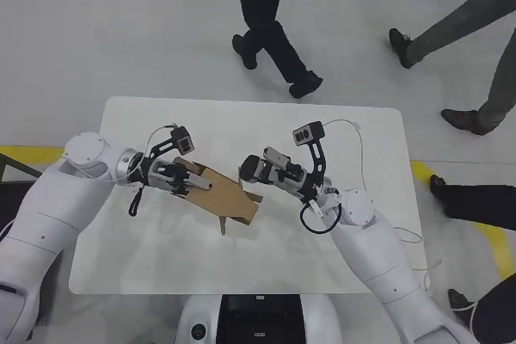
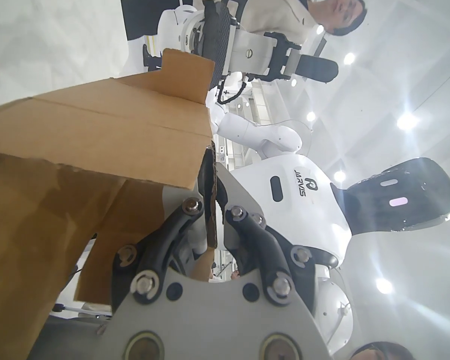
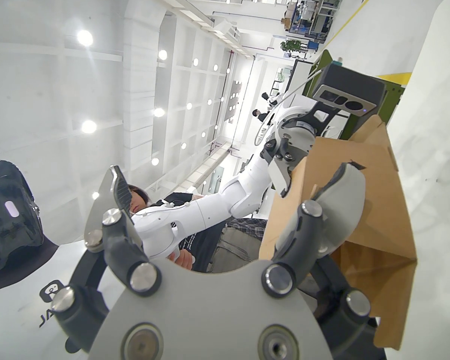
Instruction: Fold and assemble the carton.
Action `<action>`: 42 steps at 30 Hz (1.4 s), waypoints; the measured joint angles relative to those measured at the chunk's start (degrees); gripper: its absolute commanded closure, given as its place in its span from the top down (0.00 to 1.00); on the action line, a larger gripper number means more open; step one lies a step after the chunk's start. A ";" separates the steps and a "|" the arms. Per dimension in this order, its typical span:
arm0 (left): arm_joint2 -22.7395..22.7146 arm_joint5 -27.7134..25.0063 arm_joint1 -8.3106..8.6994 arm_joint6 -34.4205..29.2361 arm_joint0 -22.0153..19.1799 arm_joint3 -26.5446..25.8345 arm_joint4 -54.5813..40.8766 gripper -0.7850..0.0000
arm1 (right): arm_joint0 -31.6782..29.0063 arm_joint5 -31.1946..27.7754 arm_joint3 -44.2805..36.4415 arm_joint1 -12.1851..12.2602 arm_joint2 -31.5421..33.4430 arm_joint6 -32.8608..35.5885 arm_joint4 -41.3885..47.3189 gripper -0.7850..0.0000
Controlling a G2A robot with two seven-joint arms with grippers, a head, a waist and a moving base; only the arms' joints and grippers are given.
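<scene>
A brown carton, partly folded with loose flaps, is held above the middle of the white table. My left gripper is at its left end, shut on a cardboard wall edge. The carton's panels fill the space beside that grip. My right gripper is at the carton's right end, open wide. One of its fingers lies against the carton, and the other finger stands free in the air. The left gripper shows at the carton's far end.
Bare white tabletop lies around the carton, widest on the near side and at the right. The table's near edge is close to the robot.
</scene>
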 measured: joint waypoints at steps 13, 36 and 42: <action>3.60 -3.35 1.76 0.00 -2.75 2.65 -3.33 0.00 | -1.01 -1.48 -1.95 0.15 1.51 -1.14 0.41 1.00; 2.75 -11.28 -1.47 6.84 -4.51 9.76 -2.53 0.00 | -4.02 0.46 -4.44 0.22 -0.53 0.78 1.84 1.00; 2.17 -13.32 -1.96 9.81 -3.96 9.10 1.74 0.00 | -3.03 0.14 -4.84 -0.19 -1.96 1.22 2.69 1.00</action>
